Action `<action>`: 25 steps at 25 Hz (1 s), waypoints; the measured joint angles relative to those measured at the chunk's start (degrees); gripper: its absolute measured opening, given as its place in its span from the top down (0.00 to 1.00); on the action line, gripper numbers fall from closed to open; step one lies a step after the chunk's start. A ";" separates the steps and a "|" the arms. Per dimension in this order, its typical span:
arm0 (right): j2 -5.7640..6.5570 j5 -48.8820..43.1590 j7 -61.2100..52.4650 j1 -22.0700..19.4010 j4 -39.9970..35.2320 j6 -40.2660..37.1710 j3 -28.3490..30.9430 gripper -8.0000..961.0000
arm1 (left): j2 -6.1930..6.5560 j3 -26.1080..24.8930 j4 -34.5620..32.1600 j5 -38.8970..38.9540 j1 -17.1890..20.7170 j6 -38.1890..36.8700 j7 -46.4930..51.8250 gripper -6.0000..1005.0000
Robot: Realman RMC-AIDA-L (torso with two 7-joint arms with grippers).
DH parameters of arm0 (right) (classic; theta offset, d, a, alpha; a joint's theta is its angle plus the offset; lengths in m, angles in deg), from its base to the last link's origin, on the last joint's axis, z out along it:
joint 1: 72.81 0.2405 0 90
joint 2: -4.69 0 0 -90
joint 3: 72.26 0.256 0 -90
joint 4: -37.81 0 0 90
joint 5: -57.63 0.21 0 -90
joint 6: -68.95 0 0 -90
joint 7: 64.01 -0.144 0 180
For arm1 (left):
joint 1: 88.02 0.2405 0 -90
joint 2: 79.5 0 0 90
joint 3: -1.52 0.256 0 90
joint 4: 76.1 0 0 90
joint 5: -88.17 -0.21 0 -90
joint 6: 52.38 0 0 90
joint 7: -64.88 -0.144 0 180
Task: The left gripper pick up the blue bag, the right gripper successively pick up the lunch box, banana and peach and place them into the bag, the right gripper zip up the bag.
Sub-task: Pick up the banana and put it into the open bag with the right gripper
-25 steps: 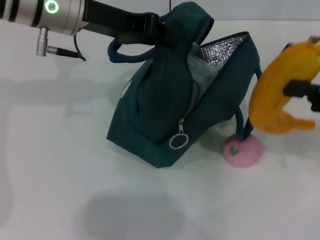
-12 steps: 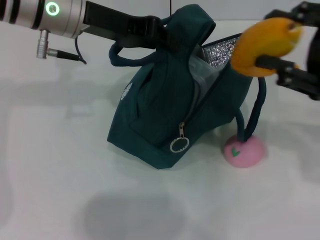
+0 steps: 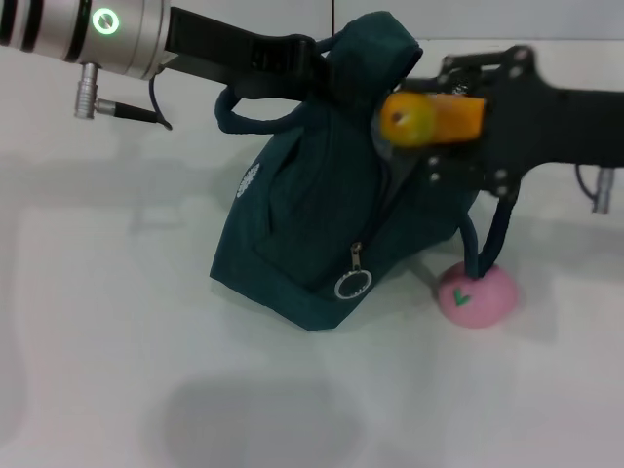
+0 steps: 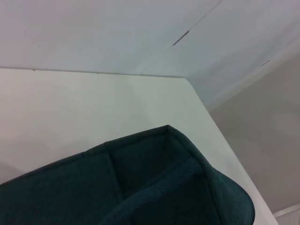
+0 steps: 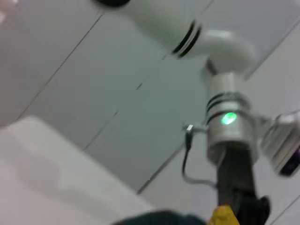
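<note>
The blue bag (image 3: pixel 312 214) is held up and tilted on the white table, and my left gripper (image 3: pixel 310 60) is shut on its top fabric by a handle. Its dark fabric (image 4: pixel 164 187) fills the left wrist view's lower part. From the right my black right gripper (image 3: pixel 450 122) reaches in, shut on the banana (image 3: pixel 424 117), which lies level at the bag's open mouth. A yellow tip of the banana (image 5: pixel 222 214) shows in the right wrist view. The peach (image 3: pixel 476 294) rests on the table against the bag's right corner, under a hanging handle. The lunch box is hidden.
The zipper's metal ring pull (image 3: pixel 351 286) hangs low on the bag's front. Bare white table (image 3: pixel 117 322) spreads to the left and front of the bag. The left arm's silver wrist with its green ring (image 5: pixel 228 118) shows in the right wrist view.
My right gripper has carried the banana down and leftward, from beside the bag's right side to its open mouth. The left gripper, bag and peach have stayed put.
</note>
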 joint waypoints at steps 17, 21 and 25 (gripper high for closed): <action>0.36 -9.47 -8.27 -0.83 -4.97 2.64 -6.86 0.53 | 0.20 -0.44 -0.15 0.05 0.73 0.00 0.05 0.95; 0.41 -12.91 -12.01 -0.97 -6.31 2.91 -6.61 0.53 | 0.27 -0.44 -0.10 0.10 0.79 0.01 0.03 0.95; 0.43 -15.76 -15.01 -0.42 -6.51 3.57 -6.05 0.53 | 0.26 -0.39 -0.05 0.11 0.79 0.01 0.01 0.95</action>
